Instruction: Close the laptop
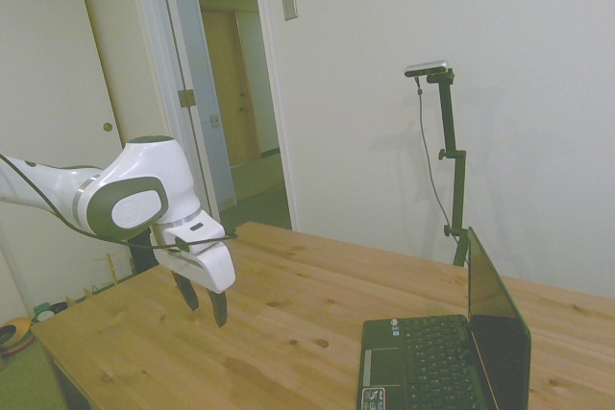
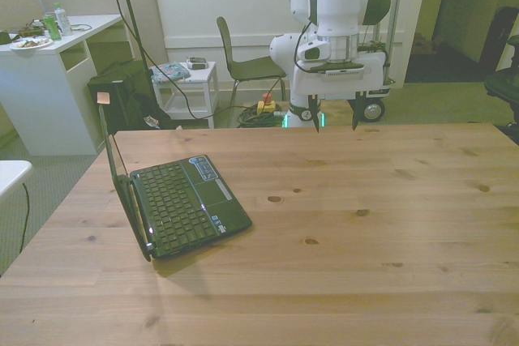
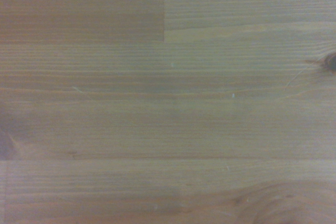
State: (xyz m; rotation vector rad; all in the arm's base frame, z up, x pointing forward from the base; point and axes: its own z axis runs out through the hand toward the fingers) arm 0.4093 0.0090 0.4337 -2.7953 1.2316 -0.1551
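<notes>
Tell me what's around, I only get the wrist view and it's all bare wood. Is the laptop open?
Observer: Yes, the laptop is open, its screen standing about upright over the keyboard.
Operator: Where is it from the gripper?
Observer: The gripper hangs above the table near its far edge; the laptop sits toward the front view's left, well apart from it.
Operator: Is the gripper holding anything?
Observer: No, it is open and empty in the front view.

A lived-in room used as a lab: behind the pincer (image 2: 334, 121) stand a chair (image 2: 243, 62), white desk (image 2: 61, 54) and panelled door (image 1: 53, 93).
</notes>
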